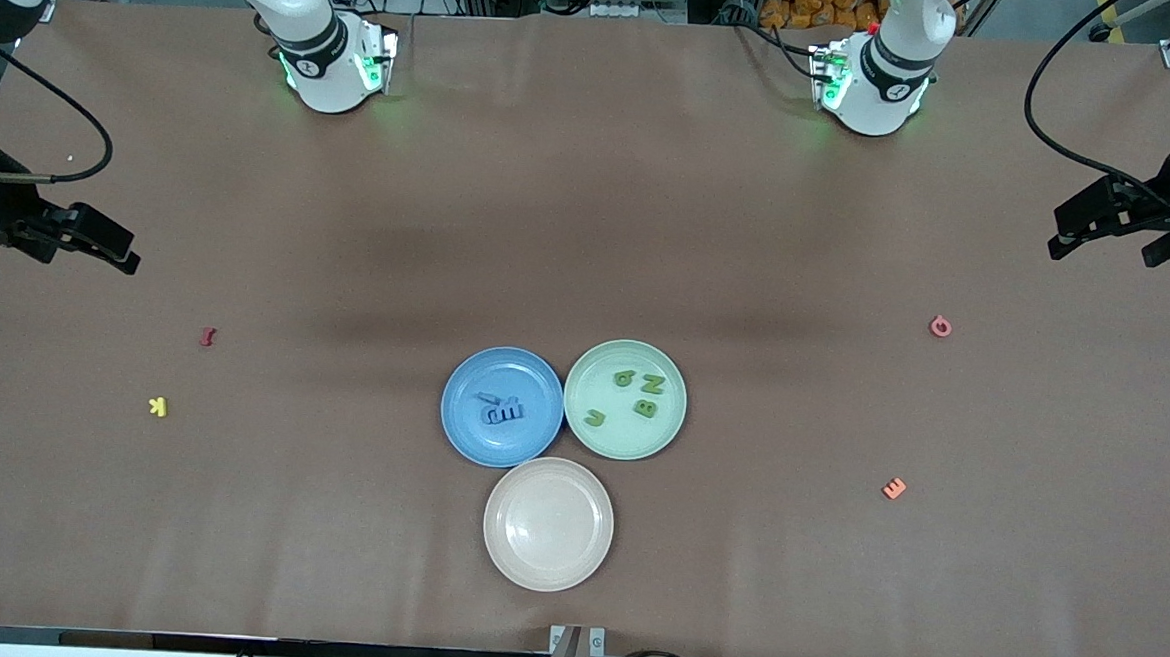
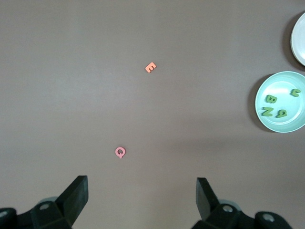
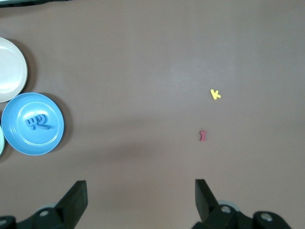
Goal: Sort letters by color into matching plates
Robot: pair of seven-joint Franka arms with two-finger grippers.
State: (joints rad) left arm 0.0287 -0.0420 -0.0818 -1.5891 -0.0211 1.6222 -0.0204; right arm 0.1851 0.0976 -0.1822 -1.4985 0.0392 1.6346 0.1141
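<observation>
Three plates touch at mid-table: the blue plate (image 1: pixel 459 432) holds a pile of blue letters (image 1: pixel 501 409), the pale green plate (image 1: pixel 668 428) holds several green letters (image 1: pixel 645 407), and the beige plate (image 1: pixel 545 567) is bare. Toward the left arm's end lie a pink Q (image 1: pixel 940 326) (image 2: pixel 120 152) and an orange E (image 1: pixel 894 488) (image 2: pixel 150 67). A red letter (image 1: pixel 208 337) (image 3: pixel 203 136) and a yellow K (image 1: pixel 158 406) (image 3: pixel 215 94) lie toward the right arm's end. My left gripper (image 1: pixel 1102 255) (image 2: pixel 142 191) hangs open above the table beside the Q. My right gripper (image 1: pixel 88 254) (image 3: pixel 140 191) hangs open above the table beside the red letter.
The brown table mat (image 1: pixel 591 219) stretches wide between the robot bases and the plates. A small metal bracket (image 1: pixel 577 641) sits at the table's front edge. Cables run along the edges by each arm.
</observation>
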